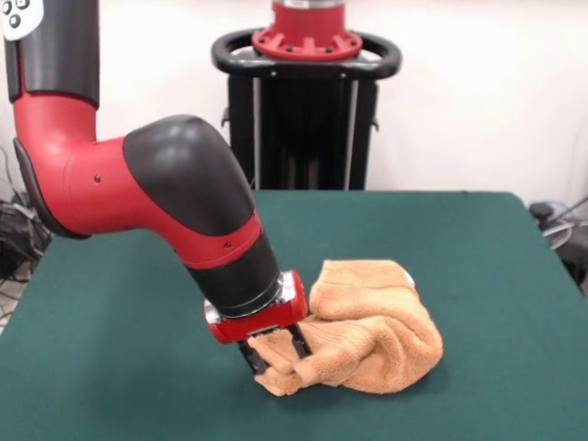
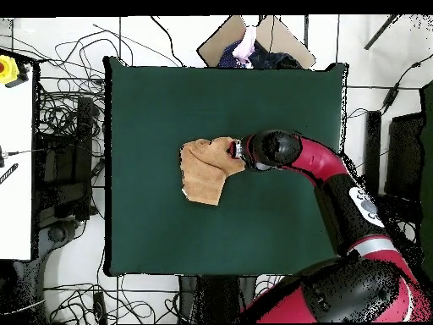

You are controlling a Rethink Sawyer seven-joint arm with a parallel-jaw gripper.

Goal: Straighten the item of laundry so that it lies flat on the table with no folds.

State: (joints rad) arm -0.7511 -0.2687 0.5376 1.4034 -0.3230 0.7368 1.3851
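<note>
Pincer (image 1: 274, 350) clamped on crumpled towel (image 1: 367, 326), green table (image 1: 138, 367).

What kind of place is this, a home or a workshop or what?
Probably a robotics lab, not a home: a red and black robot arm works a towel on a green table, and loose cables cover the floor around it.

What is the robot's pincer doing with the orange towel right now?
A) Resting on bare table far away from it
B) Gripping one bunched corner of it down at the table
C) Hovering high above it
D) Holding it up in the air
B: in the front view the pincer is down at the green table, its fingers closed around a bunched corner of the crumpled towel.
</note>
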